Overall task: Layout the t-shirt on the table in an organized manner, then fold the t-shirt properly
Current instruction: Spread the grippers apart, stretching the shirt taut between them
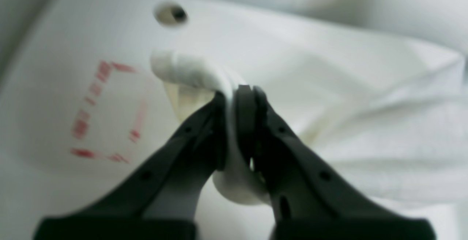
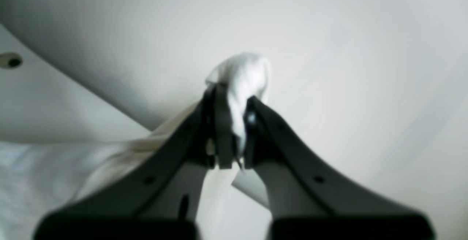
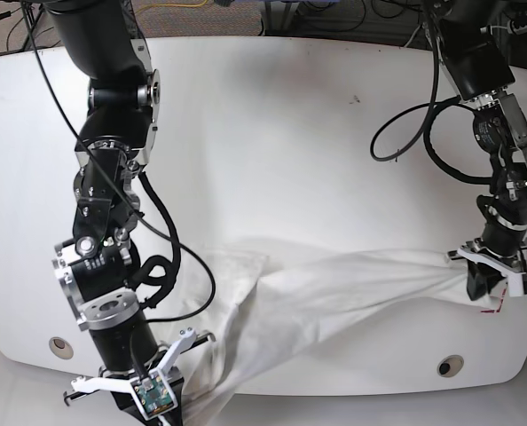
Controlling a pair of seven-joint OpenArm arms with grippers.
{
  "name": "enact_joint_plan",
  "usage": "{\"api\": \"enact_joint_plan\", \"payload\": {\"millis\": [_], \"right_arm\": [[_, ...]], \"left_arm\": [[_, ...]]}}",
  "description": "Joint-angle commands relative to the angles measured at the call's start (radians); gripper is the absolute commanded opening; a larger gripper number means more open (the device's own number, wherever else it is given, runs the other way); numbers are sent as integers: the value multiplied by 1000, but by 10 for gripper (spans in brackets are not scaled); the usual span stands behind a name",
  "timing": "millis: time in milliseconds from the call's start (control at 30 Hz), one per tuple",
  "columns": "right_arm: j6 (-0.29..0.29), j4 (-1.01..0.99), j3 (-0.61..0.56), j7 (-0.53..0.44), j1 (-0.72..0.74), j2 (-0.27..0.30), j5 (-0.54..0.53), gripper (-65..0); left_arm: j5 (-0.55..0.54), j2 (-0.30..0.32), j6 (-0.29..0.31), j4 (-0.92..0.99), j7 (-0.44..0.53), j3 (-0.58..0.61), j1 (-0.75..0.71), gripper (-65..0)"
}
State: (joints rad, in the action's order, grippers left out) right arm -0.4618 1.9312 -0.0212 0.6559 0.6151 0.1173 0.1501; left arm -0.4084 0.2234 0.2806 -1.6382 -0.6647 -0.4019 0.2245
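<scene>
Plainly the layout step is in hand, not the fold: the t-shirt (image 3: pixel 334 288) hangs stretched as a twisted band across the lower half of the base view, pulled between the two grippers, with a loose mass drooping over the table (image 3: pixel 272 133) edge at the lower centre of the frame. No print is readable on the cloth here.

The left gripper (image 3: pixel 487 282), at the right of the base view, has its jaws clamped on a rolled hem of the shirt; the left wrist view shows the white roll squeezed between the dark fingers (image 1: pixel 204 123). It is held well above the table, in the area of the red tape rectangle (image 1: pixel 106 112), with a grommet hole (image 1: pixel 170 13) further up that frame. Its arm comes down from the upper right of the base view, wrist bent so the gripper points downward.

The right gripper (image 2: pixel 234 123) likewise pinches a bunch of fabric, jaws narrow around it. Its arm runs down the left of the base view, wrist at the bottom edge, near or past the table's front rim.

The next move, I judge, calls for raising and spreading both held corners to untwist the band, then drawing the shirt back onto the table so that it lies flat. The risk is the hanging part dragging off the edge.
</scene>
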Motion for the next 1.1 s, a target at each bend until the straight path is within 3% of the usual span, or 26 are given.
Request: {"api": "enact_joint_plan", "payload": {"millis": [0,200,400,600,833,1067], "right_arm": [[13,-31,4,-17,68,6,-1,-644],[13,-143,4,-18,191,38,-7,-644],[13,-203,4,-18,322,49,-1,-644],[13,-250,5,-17,403,106,-4,-644],[13,-261,7,-15,385,141,-7,-644],[11,-218,86,-17,223,149,-8,-644]], "left_arm": [[-8,18,1,-72,7,-19,63,-650],[-5,21,4,-167,-76,-78,175,-650],[-5,77,4,-190,-135,-101,303,-650],[-4,124,4,-184,-143,-104,387,-650],[-11,147,6,-150,-143,-128,395,-650],[-37,117,6,-145,-139,-125,272,-650]]}}
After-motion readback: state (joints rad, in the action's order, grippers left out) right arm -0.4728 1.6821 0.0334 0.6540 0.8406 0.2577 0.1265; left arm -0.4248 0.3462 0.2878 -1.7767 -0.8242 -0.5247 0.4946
